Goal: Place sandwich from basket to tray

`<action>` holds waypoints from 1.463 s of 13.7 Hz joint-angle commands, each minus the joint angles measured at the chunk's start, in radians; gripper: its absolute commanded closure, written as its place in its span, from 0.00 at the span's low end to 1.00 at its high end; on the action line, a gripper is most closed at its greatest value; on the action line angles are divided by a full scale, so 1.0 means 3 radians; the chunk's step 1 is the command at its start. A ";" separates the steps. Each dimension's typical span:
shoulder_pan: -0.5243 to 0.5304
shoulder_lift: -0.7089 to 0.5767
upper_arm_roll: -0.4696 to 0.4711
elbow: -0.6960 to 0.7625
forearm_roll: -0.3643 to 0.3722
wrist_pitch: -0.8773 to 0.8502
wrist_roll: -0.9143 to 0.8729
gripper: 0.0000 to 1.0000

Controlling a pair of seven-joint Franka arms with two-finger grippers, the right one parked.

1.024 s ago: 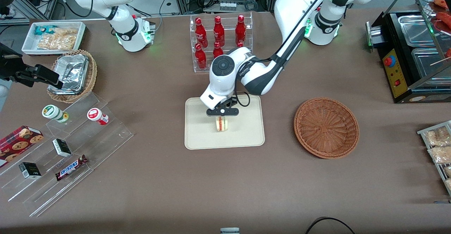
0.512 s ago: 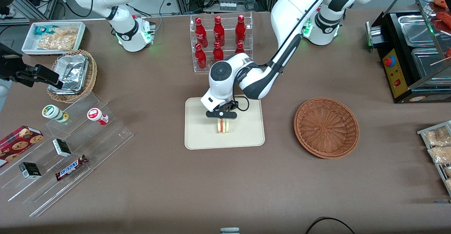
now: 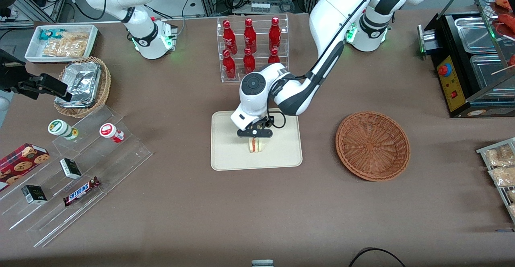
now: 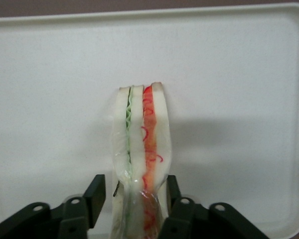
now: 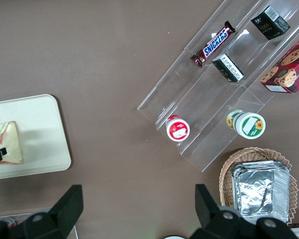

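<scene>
**Gripper on sandwich, over tray**

Gripper [image 3: 254, 135] low over tray [image 3: 225, 154], near its centre. Fingers [image 4: 95, 193] clamped on sandwich [image 3: 255, 145], one each side, pressing the wrapped bread faces; seen only in left wrist view, since front view hides contact under the black finger bar. Sandwich standing on edge on tray surface [image 4: 229, 74]; wrist cam shows green and red filling layers [image 4: 138, 134], front view just a red stripe. Right wrist view catches sandwich [image 5: 7, 142] side-on as a wedge lying on tray [image 5: 45, 134]. Basket [image 3: 372, 145] at 3 o'clock from tray, well apart, nothing inside. Red bottles [image 3: 249, 42] in rack at 12 o'clock from tray.
</scene>
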 commanded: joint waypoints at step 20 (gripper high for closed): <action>0.1959 -0.2648 0.0219 -0.0434 -0.0193 -0.2749 0.1262 0.00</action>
